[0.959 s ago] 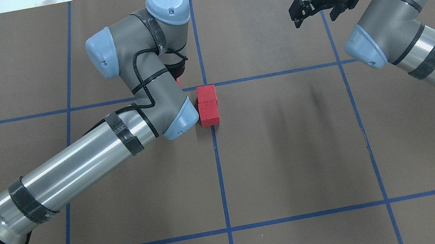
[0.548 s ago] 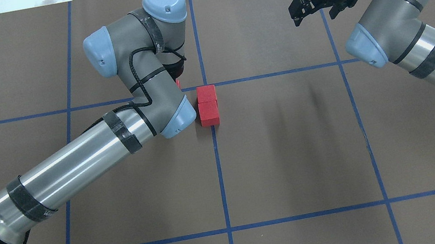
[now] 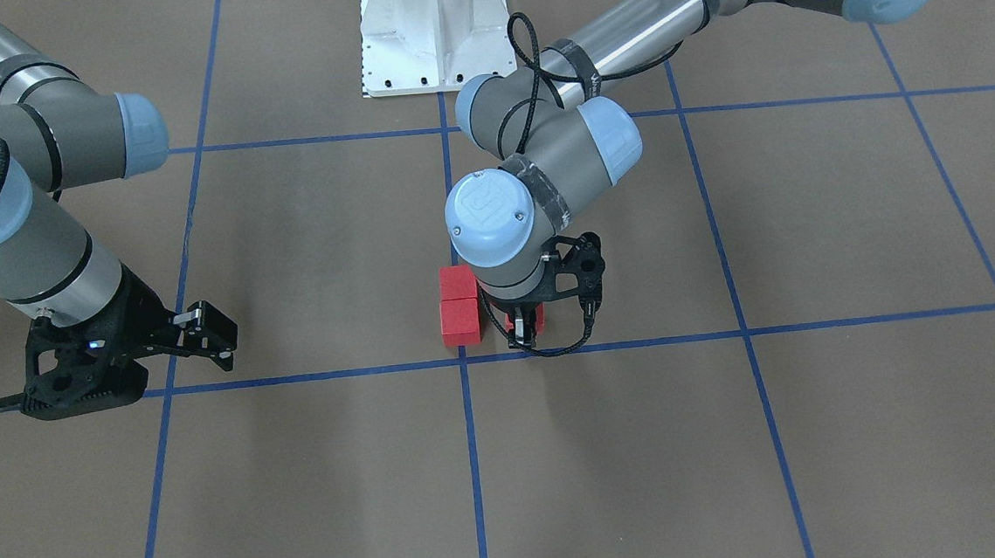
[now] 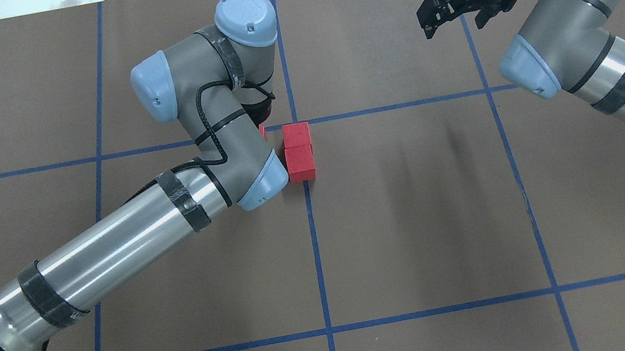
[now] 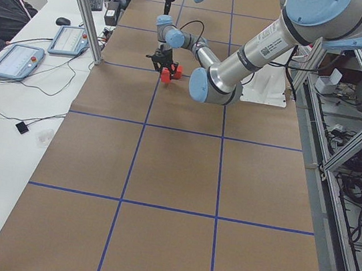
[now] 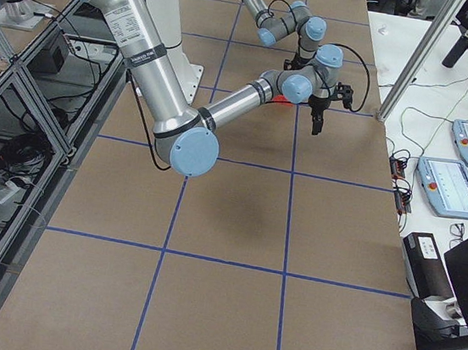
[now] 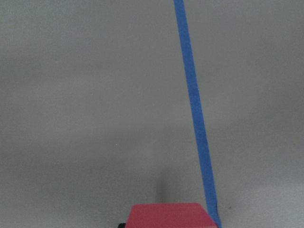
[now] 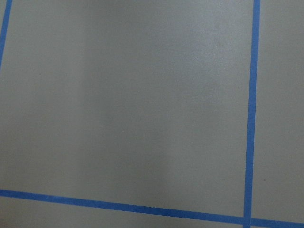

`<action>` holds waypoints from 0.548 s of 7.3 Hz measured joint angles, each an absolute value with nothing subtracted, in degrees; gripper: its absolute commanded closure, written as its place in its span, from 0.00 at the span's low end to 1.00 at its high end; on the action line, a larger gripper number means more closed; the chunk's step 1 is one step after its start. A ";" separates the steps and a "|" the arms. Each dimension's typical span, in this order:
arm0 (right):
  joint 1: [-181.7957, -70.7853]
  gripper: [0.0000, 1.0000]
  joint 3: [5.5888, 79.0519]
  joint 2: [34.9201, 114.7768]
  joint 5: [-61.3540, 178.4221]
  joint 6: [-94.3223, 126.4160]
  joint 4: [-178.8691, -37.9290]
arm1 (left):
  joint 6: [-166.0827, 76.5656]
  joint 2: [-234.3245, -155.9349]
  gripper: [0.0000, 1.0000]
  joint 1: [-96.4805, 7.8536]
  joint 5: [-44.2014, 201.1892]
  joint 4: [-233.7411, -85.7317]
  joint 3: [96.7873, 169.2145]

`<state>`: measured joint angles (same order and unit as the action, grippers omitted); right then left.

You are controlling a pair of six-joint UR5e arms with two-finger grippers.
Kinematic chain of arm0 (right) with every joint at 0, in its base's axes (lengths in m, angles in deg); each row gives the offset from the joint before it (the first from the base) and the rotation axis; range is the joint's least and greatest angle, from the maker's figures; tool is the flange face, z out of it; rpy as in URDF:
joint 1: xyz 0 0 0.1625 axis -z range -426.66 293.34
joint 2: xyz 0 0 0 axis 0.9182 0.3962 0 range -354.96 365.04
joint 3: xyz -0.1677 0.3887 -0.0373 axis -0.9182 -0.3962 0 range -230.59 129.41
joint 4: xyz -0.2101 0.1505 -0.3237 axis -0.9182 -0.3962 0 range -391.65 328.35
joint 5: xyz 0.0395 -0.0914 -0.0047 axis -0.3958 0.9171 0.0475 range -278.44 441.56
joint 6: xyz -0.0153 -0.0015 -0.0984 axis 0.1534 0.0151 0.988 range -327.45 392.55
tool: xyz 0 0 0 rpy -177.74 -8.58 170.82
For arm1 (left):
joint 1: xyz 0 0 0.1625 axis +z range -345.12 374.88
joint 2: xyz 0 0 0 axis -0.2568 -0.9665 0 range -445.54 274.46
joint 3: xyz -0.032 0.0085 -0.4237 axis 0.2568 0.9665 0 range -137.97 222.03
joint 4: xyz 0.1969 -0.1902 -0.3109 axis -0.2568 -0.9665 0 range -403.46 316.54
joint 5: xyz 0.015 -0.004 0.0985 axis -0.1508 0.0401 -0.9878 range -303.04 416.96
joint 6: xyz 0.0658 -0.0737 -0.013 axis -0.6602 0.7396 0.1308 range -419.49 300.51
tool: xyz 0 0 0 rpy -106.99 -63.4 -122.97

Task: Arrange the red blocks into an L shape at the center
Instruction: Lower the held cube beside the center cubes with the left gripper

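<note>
One red block [image 3: 528, 316] | clamped in left gripper [image 3: 525, 330] | right gripper [image 3: 224, 344] spread

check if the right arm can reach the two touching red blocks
Probably yes: the right gripper is open, bare table lies between it and the two red blocks, and the left arm crowds their other side.

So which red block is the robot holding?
The lone red block in the left tool; the other two red blocks sit touching each other beside it.
</note>
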<state>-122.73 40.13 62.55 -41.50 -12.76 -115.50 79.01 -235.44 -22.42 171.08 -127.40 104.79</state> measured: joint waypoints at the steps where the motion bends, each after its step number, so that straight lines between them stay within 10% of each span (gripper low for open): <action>1: -122.73 0.01 40.75 63.03 -41.55 -12.81 -115.50 | 79.76 -235.45 1.00 -21.93 171.03 -127.55 104.49; 4: -122.73 0.01 42.42 64.49 -41.52 -12.89 -115.50 | 82.07 -235.59 1.00 -22.32 170.96 -129.59 104.29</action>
<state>-122.73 42.42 64.49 -41.52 -12.89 -115.50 82.07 -235.59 -22.32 170.96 -129.59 104.29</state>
